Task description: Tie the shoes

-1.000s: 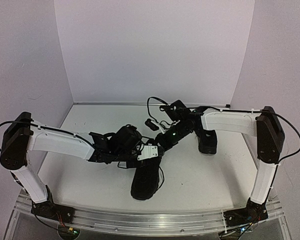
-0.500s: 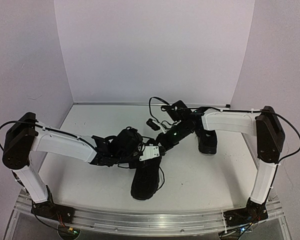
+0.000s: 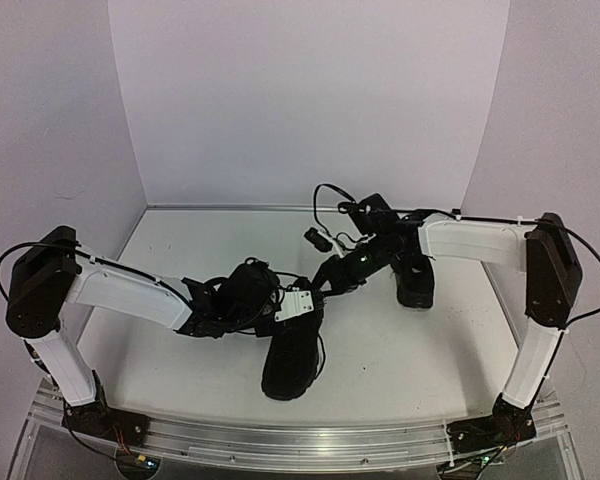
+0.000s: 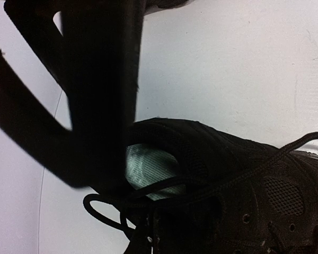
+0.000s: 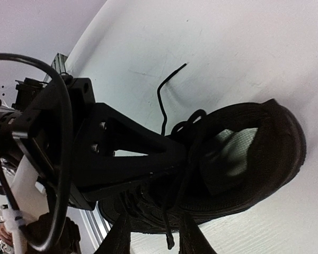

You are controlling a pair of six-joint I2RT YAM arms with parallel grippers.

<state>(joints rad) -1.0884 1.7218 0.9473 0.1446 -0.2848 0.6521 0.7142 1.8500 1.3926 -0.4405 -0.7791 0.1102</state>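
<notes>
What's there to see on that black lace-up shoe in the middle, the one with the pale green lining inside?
The matte black low lace-up shoe stands sole down on the white table, toe toward the arms' bases. It looks like fabric with mesh panels; a pale green insole shows in its opening. Its thin black laces lie loose in loops, one end trailing onto the table. The shut left gripper reaches in at the laces; whether it pinches one is unclear.
</notes>
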